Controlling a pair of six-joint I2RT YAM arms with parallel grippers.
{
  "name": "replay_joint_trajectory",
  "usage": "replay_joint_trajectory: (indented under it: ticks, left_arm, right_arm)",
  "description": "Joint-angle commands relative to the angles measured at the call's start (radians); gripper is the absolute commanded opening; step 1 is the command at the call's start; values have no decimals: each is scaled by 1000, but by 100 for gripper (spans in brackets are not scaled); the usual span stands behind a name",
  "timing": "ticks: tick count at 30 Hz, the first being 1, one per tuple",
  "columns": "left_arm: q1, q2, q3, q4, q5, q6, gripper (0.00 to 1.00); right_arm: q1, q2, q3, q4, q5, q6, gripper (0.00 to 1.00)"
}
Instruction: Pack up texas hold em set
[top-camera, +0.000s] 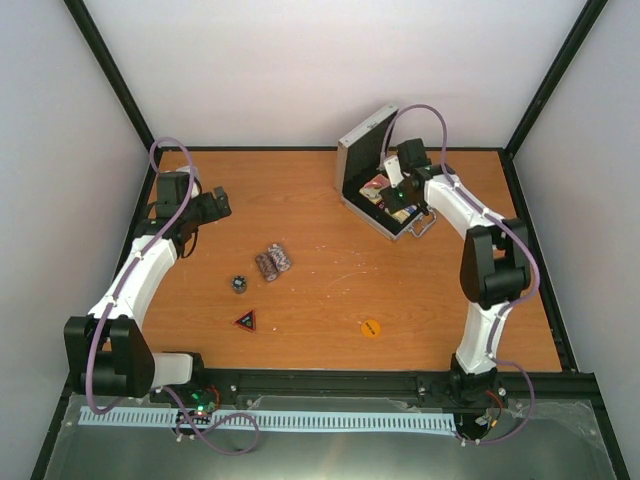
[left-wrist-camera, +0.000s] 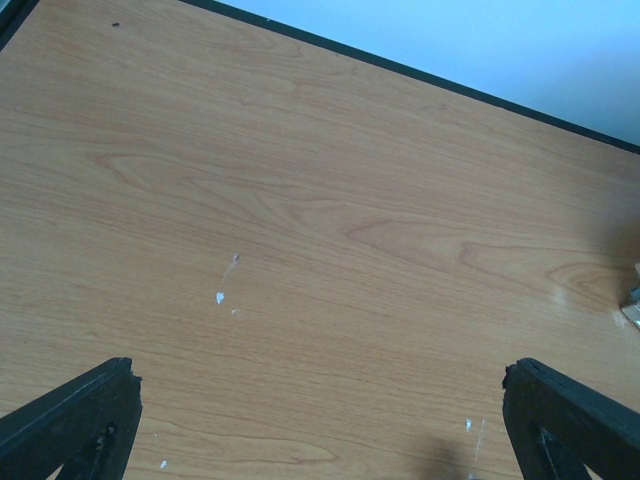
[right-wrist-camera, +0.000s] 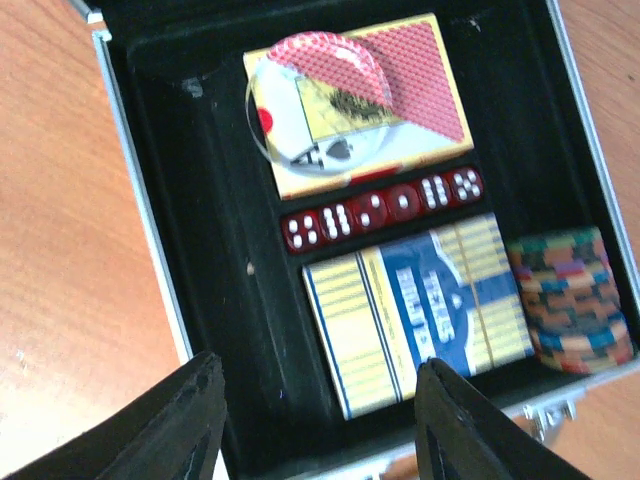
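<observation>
Case (top-camera: 362, 150) stands open near the far right corner of the worktop (top-camera: 330, 300), lid (top-camera: 368, 138) raised on its far-left side, handle (top-camera: 425, 227) on the near side. Contents, as seen from the right wrist: a red-backed deck (right-wrist-camera: 420, 70) at the rear with a clear disc (right-wrist-camera: 318, 100) lying on it. A row of dice (right-wrist-camera: 385, 210) sits in a slot just in front, and a blue-yellow deck (right-wrist-camera: 425, 305) lies in front of the dice. One chip stack (right-wrist-camera: 572, 300) lies on its side, touching that deck's right edge. The right gripper (right-wrist-camera: 318, 368) hangs over the open case above the near rim, jaws parted, nothing between them. The left gripper (left-wrist-camera: 320, 368) is over bare wood near the far left corner, jaws spread wide and empty. Still outside the case: two chip stacks (top-camera: 273, 261) lying side by side near the worktop's middle, left of centre. A triangle (top-camera: 245, 320) lies toward the near edge on the left, and an orange disc (top-camera: 371, 327) lies toward the near edge at about centre. A small dark item (top-camera: 239, 285) lies between the stacks and the triangle; it is too small to identify, possibly another short stack. All four loose items lie apart from one another and well apart from the case.
</observation>
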Motion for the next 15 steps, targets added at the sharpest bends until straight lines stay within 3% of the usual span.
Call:
replay_joint_trajectory:
  ticks: [1, 8, 13, 15]
  left_arm:
    - [0, -25, 14, -17, -8, 14, 100]
    - [0, -42, 23, -94, -20, 14, 100]
    - [-1, -82, 18, -178, -62, 12, 100]
    - [-1, -95, 20, -201, -64, 16, 100]
  right_arm:
    - [5, -148, -106, 20, 67, 34, 53]
    - [6, -415, -339, 66, 135, 115, 60]
    - [2, -567, -474, 87, 139, 249, 77]
    - [-6, -614, -507, 76, 69, 276, 79]
